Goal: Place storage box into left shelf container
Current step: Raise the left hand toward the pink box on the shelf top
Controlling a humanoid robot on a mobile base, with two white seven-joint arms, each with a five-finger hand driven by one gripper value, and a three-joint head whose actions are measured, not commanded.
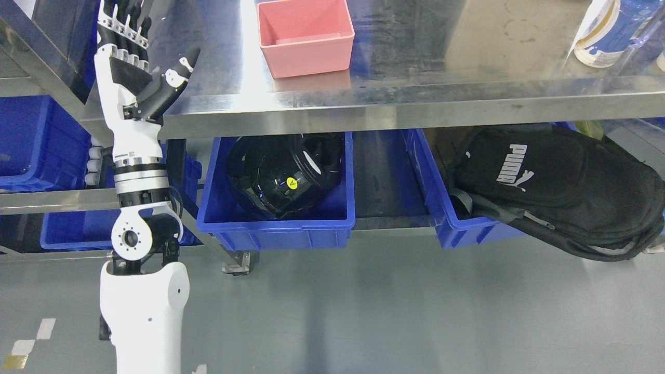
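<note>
A pink storage box (305, 36) stands open side up on the steel table top (415, 98), near its front edge. My left hand (136, 49) is raised at the table's left corner, left of the box and apart from it. Its fingers (124, 21) are spread straight up, its thumb (179, 70) points right, and it holds nothing. On the lower shelf a blue container (278, 221) sits below the box and holds a black helmet-like object (286, 174). More blue containers (36, 145) stand on the shelf at the far left.
A second blue bin (457, 223) at the lower right holds a black Puma bag (561, 182) that hangs over its edge. A white and blue bottle (608, 31) lies at the table's back right. Grey floor lies in front.
</note>
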